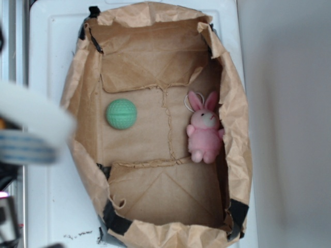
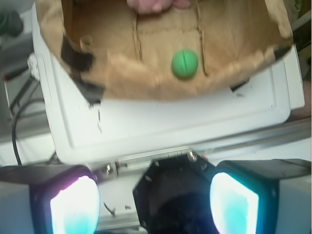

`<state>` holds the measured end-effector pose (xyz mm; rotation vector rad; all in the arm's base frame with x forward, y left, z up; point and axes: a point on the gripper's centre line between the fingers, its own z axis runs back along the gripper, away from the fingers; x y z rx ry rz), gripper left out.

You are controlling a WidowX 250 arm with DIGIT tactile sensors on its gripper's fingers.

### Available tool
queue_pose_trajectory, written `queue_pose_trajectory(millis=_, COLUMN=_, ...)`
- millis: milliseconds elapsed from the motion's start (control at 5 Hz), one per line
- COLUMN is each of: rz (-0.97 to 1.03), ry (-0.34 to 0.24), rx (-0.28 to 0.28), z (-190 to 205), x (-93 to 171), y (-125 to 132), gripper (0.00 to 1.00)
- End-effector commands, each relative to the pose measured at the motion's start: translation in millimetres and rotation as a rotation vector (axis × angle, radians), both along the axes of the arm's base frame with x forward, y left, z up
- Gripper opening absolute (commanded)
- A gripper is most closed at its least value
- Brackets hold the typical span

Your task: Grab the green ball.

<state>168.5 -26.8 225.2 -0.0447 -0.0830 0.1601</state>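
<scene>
The end effector [image 2: 154,195] is filling the bottom of the wrist view, its two glowing fingers [image 2: 73,204] standing wide apart with nothing between them, hovering over the white counter [image 2: 195,126] well short of the paper bag [image 2: 146,83]. The bag is serving as our landmark: a brown, crumpled paper sack lying opened out like a shallow tray, its creased walls standing up all round and black tape patching the corners. The green ball [image 1: 122,113] is sitting on the bag's floor toward one side wall, a small round mint-green sphere with a dimpled surface, touching nothing else. The pink bunny [image 1: 204,129], soft and plush, is leaning against the opposite wall of the bag, well apart from the ball. Now the risks: the end effector is needing to clear the bag's raised rim, and those floppy paper walls are likely to catch a finger and drag the whole bag along. The ball is looking round enough to roll; a slightly off-centre closing could squirt it out across the creased paper. The seams in the floor may also be nudging it sideways at contact.
</scene>
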Motion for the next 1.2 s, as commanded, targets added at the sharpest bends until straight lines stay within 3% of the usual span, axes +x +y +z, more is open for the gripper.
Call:
queue_pose_trajectory(millis=0, rz=-0.088, ry=-0.063, rx=0.048, z=-12.2, x=46.3, y=9.4, gripper=1.0)
queue_pose_trajectory(millis=400, rz=-0.22, ry=-0.031, rx=-0.01, z=-38.0, x=74.2, y=49.5, gripper=1.0)
queue_pose_trajectory(millis=800, rz=-0.246, ry=-0.043, rx=0.069, z=-56.3, x=82.0, y=60.9, gripper=1.0)
queue_pose_trajectory(millis=1000, rz=-0.257, ry=-0.058, rx=0.141, z=-64.3, x=84.0, y=60.9, gripper=1.0)
